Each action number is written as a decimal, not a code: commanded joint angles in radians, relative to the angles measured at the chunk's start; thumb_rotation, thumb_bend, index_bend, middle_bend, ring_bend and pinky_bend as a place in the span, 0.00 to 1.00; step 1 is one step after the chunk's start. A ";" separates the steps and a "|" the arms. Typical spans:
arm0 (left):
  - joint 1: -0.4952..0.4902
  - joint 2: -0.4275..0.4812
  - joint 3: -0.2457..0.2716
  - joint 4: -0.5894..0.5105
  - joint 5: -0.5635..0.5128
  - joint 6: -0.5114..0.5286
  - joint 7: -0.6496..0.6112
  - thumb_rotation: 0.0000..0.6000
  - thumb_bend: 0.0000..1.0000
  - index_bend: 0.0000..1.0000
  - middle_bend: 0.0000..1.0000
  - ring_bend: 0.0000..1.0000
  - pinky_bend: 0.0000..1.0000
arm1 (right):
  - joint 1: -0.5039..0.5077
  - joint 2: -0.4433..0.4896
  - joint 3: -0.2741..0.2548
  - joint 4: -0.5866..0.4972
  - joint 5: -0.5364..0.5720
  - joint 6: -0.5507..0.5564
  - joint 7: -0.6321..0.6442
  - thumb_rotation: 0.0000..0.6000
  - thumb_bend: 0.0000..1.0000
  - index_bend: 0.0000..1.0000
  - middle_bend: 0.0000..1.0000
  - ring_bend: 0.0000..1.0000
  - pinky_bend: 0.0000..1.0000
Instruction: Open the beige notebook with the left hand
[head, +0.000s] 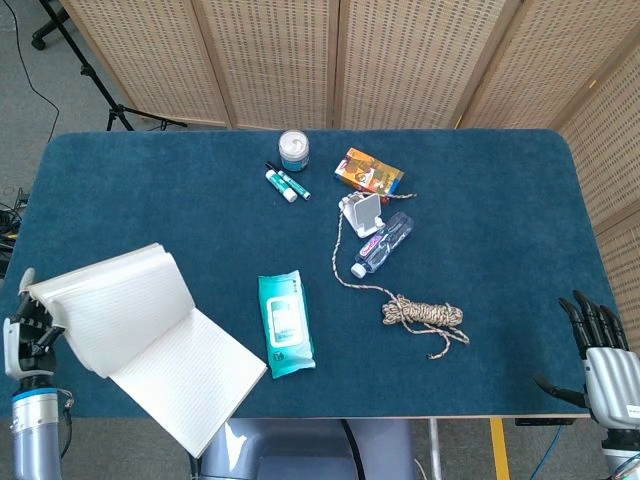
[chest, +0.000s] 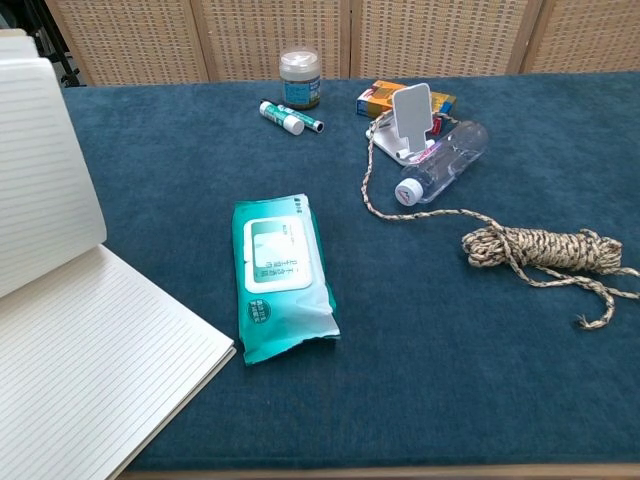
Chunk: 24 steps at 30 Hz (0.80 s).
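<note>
The beige notebook (head: 180, 365) lies open at the near left of the table, its lined pages (chest: 90, 370) facing up. Its cover and a sheaf of pages (head: 115, 305) are folded back to the left and stand raised (chest: 40, 180). My left hand (head: 25, 335) is at the outer edge of that folded-back part and holds it there; the chest view does not show this hand. My right hand (head: 603, 360) hovers past the table's near right corner, fingers apart, holding nothing.
A teal wipes pack (head: 284, 322) lies just right of the notebook. Further right are a coiled rope (head: 422, 314), a plastic bottle (head: 384, 243), a white phone stand (head: 362, 211), an orange box (head: 369, 170), a jar (head: 294, 150) and a tube (head: 287, 182).
</note>
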 joint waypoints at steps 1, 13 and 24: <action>0.029 -0.035 -0.057 0.062 -0.082 -0.006 0.051 1.00 0.65 0.80 0.00 0.00 0.00 | 0.001 0.000 -0.001 0.000 0.000 -0.002 0.000 1.00 0.00 0.00 0.00 0.00 0.00; -0.054 -0.084 -0.325 0.179 -0.320 -0.082 0.356 1.00 0.67 0.80 0.00 0.00 0.00 | 0.004 -0.003 0.000 0.002 0.005 -0.008 -0.005 1.00 0.00 0.00 0.00 0.00 0.00; -0.021 -0.039 -0.346 0.195 -0.310 -0.178 0.409 1.00 0.44 0.00 0.00 0.00 0.00 | 0.007 -0.010 -0.002 0.003 0.007 -0.016 -0.017 1.00 0.00 0.00 0.00 0.00 0.00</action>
